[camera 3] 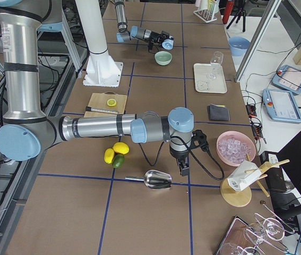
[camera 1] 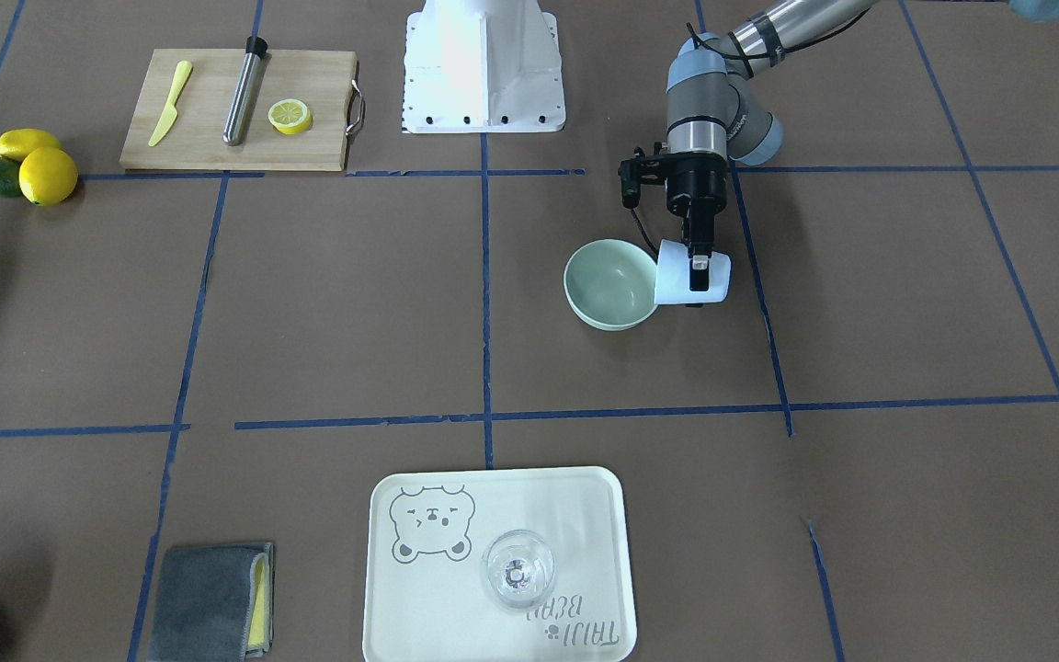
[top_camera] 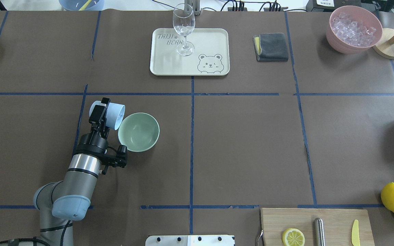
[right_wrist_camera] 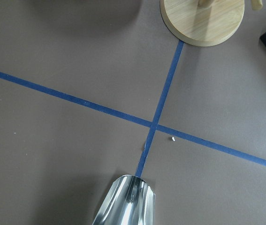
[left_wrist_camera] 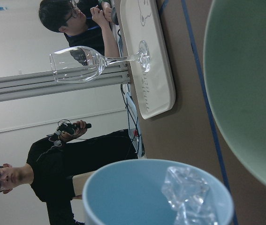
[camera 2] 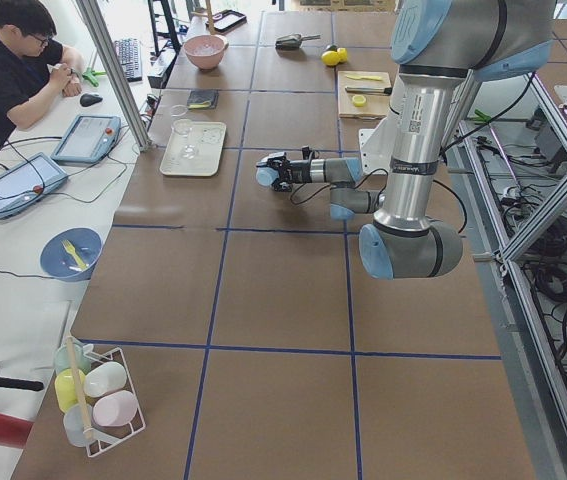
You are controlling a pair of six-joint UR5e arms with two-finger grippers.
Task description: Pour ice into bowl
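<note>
My left gripper [camera 1: 697, 267] is shut on a light blue cup [camera 1: 688, 278], held tipped on its side with its mouth over the rim of the pale mint-green bowl [camera 1: 610, 285]. In the overhead view the gripper [top_camera: 99, 114], cup [top_camera: 113, 116] and bowl [top_camera: 139, 132] sit left of centre. In the left wrist view, clear ice cubes [left_wrist_camera: 186, 190] lie at the cup's lip [left_wrist_camera: 123, 192], next to the bowl [left_wrist_camera: 250, 84]. The bowl's inside looks empty. My right gripper [camera 3: 183, 170] shows only in the exterior right view, above a metal scoop [camera 3: 158, 179]; I cannot tell whether it is open or shut.
A cream tray [top_camera: 162, 65] with a clear glass [top_camera: 184, 27] stands at the far middle. A folded grey cloth [top_camera: 272, 46] and a pink container of ice [top_camera: 353, 29] lie to its right. A cutting board [top_camera: 315, 222] with a lemon half, and whole lemons [top_camera: 393, 197], are at the near right.
</note>
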